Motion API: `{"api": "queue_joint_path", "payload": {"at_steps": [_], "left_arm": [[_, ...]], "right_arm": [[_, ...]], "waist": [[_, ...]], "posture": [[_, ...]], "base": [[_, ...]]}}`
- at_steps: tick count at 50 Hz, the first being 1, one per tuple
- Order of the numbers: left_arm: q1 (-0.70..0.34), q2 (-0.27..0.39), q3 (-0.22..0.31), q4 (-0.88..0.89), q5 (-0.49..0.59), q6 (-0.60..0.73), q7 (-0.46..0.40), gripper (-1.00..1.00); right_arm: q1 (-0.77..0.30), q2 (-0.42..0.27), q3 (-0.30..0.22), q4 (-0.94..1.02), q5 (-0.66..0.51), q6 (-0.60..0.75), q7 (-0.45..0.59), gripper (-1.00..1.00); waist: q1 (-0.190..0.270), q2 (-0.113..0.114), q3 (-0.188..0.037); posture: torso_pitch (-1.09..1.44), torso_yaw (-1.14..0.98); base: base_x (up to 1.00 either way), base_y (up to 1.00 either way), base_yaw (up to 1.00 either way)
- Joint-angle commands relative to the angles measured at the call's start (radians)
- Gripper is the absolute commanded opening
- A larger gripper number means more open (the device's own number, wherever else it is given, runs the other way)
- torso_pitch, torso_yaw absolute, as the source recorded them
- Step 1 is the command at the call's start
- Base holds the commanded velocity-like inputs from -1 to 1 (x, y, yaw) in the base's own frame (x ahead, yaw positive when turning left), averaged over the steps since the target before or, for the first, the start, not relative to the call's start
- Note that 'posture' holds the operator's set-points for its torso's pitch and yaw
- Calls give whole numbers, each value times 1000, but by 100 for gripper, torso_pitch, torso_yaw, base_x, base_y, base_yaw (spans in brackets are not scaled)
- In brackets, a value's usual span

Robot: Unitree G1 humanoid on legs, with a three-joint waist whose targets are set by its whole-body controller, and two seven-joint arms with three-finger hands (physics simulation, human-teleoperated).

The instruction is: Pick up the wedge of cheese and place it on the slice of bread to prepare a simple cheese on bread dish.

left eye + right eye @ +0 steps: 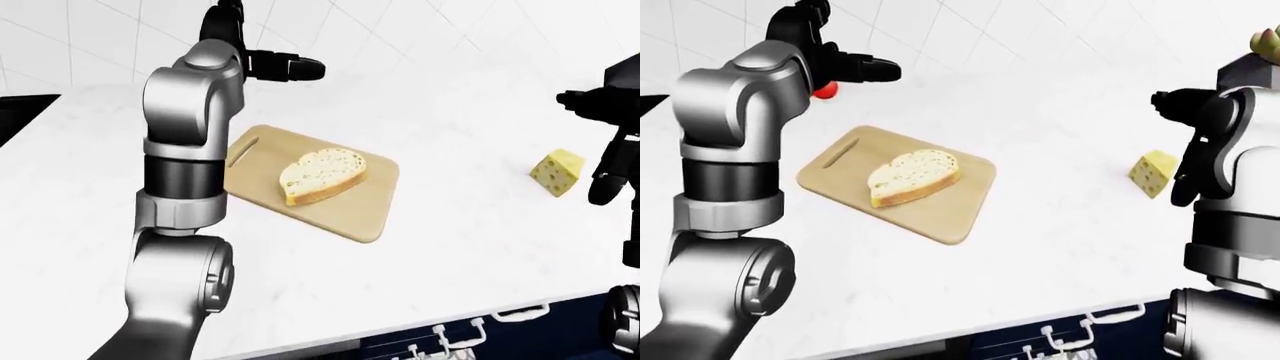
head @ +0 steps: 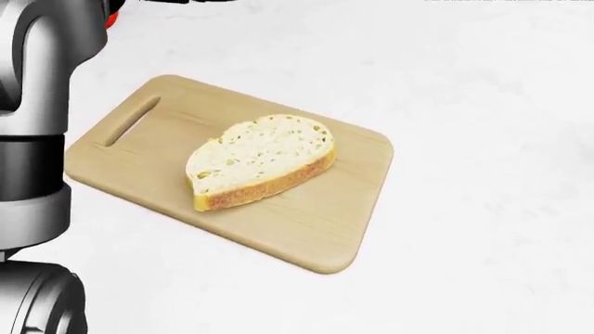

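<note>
In plain view — cheese wedge just left of right hand.

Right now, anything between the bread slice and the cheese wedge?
Nothing: the left-eye view shows only the cutting board edge, then bare white counter, between bread slice and cheese wedge.

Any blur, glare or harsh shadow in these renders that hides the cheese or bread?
Head view: sharp and evenly lit, slice of bread crisp on the cutting board, cheese out of frame. Left-eye view: cheese wedge clear, only a faint shadow. Right-eye view: no glare on the white counter.
</note>
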State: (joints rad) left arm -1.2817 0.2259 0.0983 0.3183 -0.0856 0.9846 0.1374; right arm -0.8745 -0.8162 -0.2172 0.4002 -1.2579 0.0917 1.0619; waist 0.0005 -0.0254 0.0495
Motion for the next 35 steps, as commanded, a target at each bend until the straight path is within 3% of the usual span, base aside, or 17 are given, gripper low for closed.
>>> {"api": "queue_joint_path", "payload": {"at_steps": [1,3,35], "left_arm": [[-40,10,5,-30,4,-33,1,100],[-48,10,4,-33,5,-26,2,100],[-48,6,4,-38,10,-26,3,100]], "right_arm": [[-20,-22,-19,-27,-4,6,-31,100],[23,-23,-28,-35,-5,12,-42,100],[44,32,-3,15,-23,27,-97,100]], "waist": [[0,-8,-31],[0,-9,-33],[0,-11,-36]], "posture": [[0,0],[0,0],[0,0]], "base": [[0,0,0],[0,0,0],[0,0,0]]}}
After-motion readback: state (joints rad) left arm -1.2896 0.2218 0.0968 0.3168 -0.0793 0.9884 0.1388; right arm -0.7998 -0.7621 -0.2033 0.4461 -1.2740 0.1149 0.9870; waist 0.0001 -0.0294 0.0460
